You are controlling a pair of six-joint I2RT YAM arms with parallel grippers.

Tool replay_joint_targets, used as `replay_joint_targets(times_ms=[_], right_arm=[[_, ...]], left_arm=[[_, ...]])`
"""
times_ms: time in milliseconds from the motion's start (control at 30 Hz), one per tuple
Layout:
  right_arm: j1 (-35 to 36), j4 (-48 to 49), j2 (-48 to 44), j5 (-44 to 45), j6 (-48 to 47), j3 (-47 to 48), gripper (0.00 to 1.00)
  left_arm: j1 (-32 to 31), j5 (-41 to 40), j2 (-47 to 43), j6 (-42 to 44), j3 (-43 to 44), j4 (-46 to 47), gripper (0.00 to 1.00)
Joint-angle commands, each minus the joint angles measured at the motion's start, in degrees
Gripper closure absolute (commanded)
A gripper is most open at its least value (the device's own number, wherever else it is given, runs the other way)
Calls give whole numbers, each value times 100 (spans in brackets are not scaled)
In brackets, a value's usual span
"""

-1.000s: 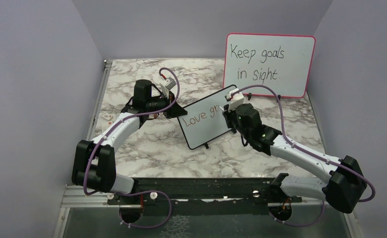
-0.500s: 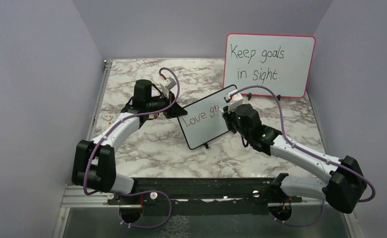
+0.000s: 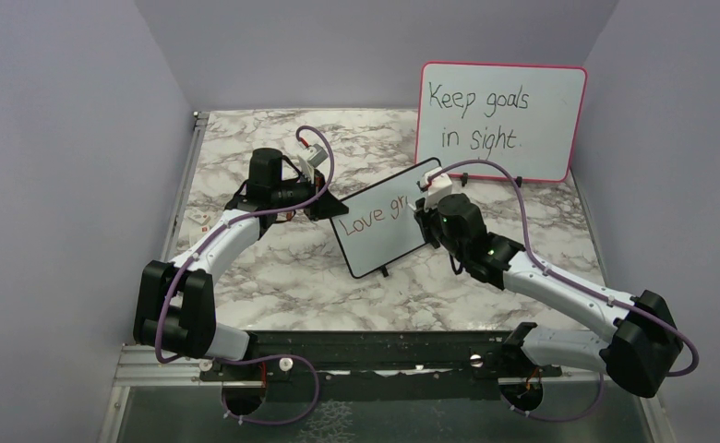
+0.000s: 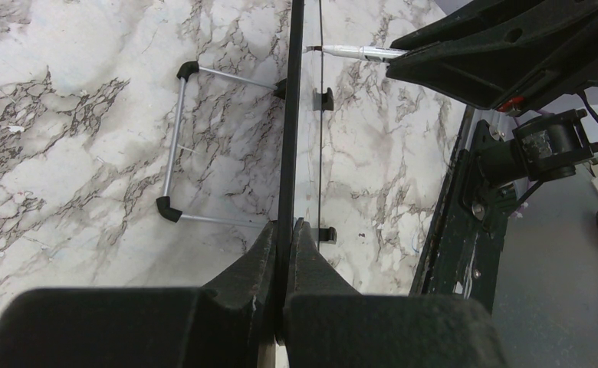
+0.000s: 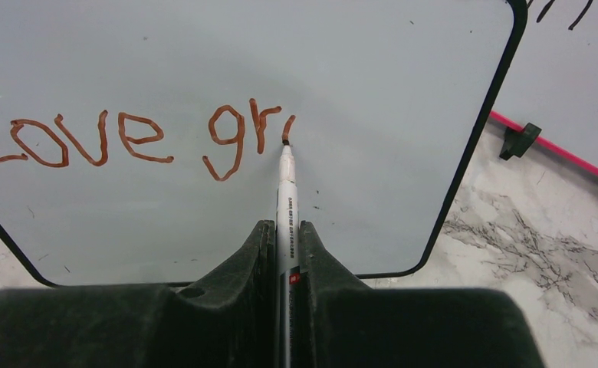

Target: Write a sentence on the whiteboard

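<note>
Near the middle of the top view, leaning back on two small black feet: the whiteboard (image 3: 384, 242). Looks thin, light and stiff, with a smooth, slick face. Could likely tip or slide on the marble table (image 3: 273, 268) if pushed hard, so calls for a soft touch with the pen. Best to take hold by the thin black frame at an edge, not by the white face, so as not to smear wet ink.

With the left gripper (image 4: 283, 226), pinches the board's edge, jaws pressed tight on the frame from both sides. With the right gripper (image 5: 284, 228), squeezes a white marker (image 5: 285, 180), jaws snug on its body. Touches the tip to the board just right of the "r".

So far, only part of the sentence (image 5: 139, 138), in reddish-brown: "Love gr", plus the start of one more stroke. Probably many letters left to go.

In the upper right of the top view, a bigger pink-framed board (image 3: 502, 120). Reads "Keep goals in sight." in black. Tiny print and a small red mark on the marker, too small to read.
</note>
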Motion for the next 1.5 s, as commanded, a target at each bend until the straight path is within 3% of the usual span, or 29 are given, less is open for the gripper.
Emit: replay_joint_targets(times_ms=[0,533,1467], right_arm=[[-21,-333,-62,55,42,-37,100],[-94,-7,-68,455,53,-67,100],[-166,530,105,35,-164,224,100]], left_arm=[[-60,-1010,270,565,-149,-669,100],[-60,-989,261,705,-150,-678,100],[-58,-962,270,706,-141,-678,100]])
